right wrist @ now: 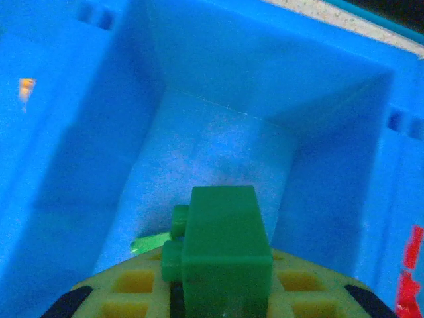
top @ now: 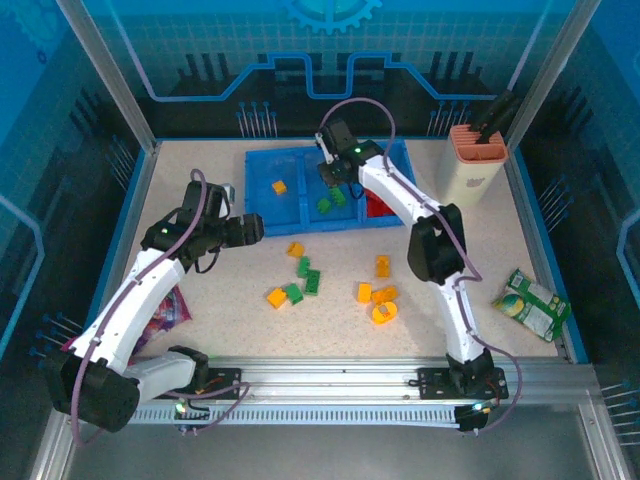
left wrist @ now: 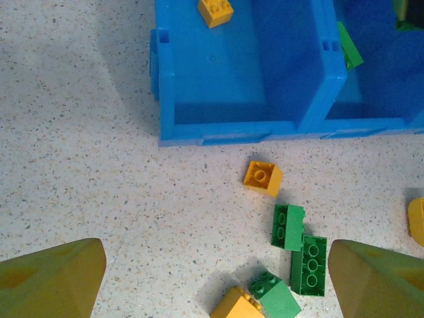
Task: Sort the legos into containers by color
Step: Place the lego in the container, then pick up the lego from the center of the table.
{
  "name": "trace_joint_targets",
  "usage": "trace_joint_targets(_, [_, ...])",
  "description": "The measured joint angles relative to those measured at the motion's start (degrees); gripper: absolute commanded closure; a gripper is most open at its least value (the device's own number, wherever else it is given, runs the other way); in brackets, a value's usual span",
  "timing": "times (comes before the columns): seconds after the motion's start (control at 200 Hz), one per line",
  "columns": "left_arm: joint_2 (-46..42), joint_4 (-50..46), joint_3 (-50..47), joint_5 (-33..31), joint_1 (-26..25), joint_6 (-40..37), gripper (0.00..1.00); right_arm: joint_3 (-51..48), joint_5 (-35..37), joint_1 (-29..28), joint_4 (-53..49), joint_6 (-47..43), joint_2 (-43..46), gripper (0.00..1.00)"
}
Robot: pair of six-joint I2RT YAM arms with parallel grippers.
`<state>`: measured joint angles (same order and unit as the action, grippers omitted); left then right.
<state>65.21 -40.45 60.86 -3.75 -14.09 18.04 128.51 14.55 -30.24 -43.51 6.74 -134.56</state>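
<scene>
while the right gripper hangs over the middle compartment of the shallow blue plastic tray, its yellow finger pads are closed on a small green studded plastic brick, studs pointing left in the wrist view. a second green piece lies on that compartment's floor below it. left compartment: one orange-yellow brick near the middle of the floor. right compartment: red bricks. left gripper hovers above the speckled table just on the near side of the tray, jaws wide apart, nothing held. loose on the table ahead of it: a small orange brick, two long green bricks lying side by side and touching, and a green-and-orange pair at the lower edge of the view. a further orange cluster lies on the table to the right, well apart from the crinkly green snack packet by the right edge.
</scene>
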Motion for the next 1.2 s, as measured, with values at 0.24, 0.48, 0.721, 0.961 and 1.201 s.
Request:
trace_joint_targets(0.24, [2.47,0.00,0.00,0.37,0.00,-0.09,0.12,12.98,-1.68,0.26,-2.49,-4.07,-10.71,0.67])
trace_joint_targets(0.48, [4.57,-0.24,0.04,1.27,0.00,-0.22,0.11,14.29,-1.97,0.37,-2.75,-5.57,-10.95,0.54])
trace_joint_targets(0.721, [4.55,-0.15,0.07,1.99,0.04,-0.22,0.09,-4.74,-3.17,-0.24,-2.99,-2.62,3.04,0.50])
trace_joint_targets(0.961, [4.13,0.11,0.04,2.36,0.04,-0.24,0.07,-25.64,-3.23,-7.43,-0.74,9.66,24.59,0.49])
trace_joint_targets(1.201, [2.54,0.96,0.02,3.67,0.07,-0.48,0.07,-42.32,-9.75,-14.03,4.22,25.99,29.11,0.50])
